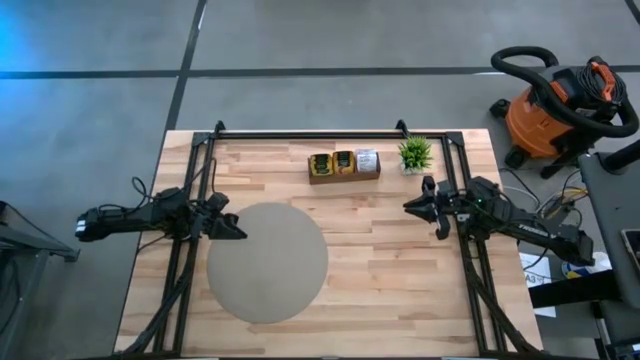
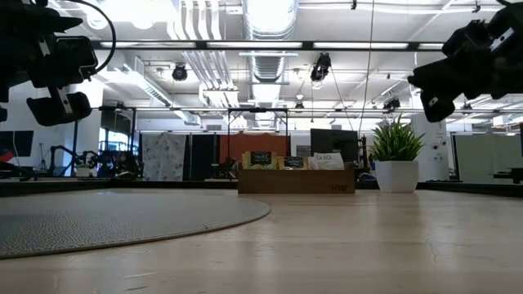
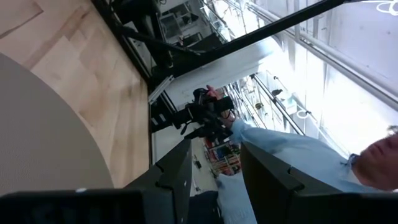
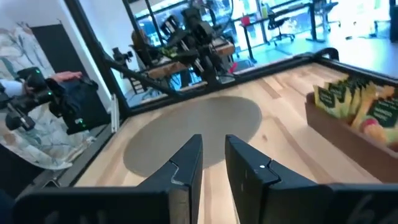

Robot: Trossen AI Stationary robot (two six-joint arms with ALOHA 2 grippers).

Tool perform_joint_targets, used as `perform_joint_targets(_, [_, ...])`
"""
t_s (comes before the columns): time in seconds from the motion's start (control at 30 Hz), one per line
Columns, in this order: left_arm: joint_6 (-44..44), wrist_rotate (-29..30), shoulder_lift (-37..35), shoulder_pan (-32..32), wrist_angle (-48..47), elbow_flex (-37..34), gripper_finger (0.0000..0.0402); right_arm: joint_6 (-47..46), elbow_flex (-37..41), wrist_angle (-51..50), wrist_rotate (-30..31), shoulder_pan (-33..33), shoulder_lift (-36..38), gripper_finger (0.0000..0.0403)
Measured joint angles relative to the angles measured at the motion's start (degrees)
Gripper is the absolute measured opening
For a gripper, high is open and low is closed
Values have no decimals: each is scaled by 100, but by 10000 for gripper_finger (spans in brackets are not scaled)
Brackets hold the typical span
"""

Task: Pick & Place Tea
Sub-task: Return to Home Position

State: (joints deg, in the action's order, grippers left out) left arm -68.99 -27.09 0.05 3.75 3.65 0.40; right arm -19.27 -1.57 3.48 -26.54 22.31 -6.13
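Left hand hangs above the left edge of the round grey mat, clear of the tabletop — fingers parted, empty. Tea sachets stand in the wooden tray at the back, with the potted plant just beside it. Right hand is near the plant — fingers slightly apart, holding nothing.

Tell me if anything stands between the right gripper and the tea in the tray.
Nothing visible does. The right gripper hangs open over the table. The tea stands in the tray beyond it. The plant sits off that line, by the tray's end.
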Motion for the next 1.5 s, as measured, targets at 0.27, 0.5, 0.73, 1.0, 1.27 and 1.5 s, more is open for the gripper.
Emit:
perform_joint_targets(0.27, [0, -3, 0, 0, 88, -2, 131, -2, 39, -15, 11, -177, 412, 68])
perform_joint_targets(0.5, [0, -7, 0, 0, 102, -4, 131, -4, 103, 122, -17, -270, 606, 68])
perform_joint_targets(0.73, [53, 0, 13, 0, 128, 0, 131, -6, 103, 72, -28, -653, 614, 68])
perform_joint_targets(1.0, [292, 1573, 28, 0, 133, 0, 131, -6, 103, 57, -33, -1253, 614, 68])
perform_joint_targets(1.27, [209, 1882, 31, 0, 131, 0, 131, -6, 103, 42, -37, -1358, 614, 68])
perform_joint_targets(1.5, [-391, 2229, 31, 0, -41, 0, 131, -6, 103, 41, -37, -1358, 614, 68])
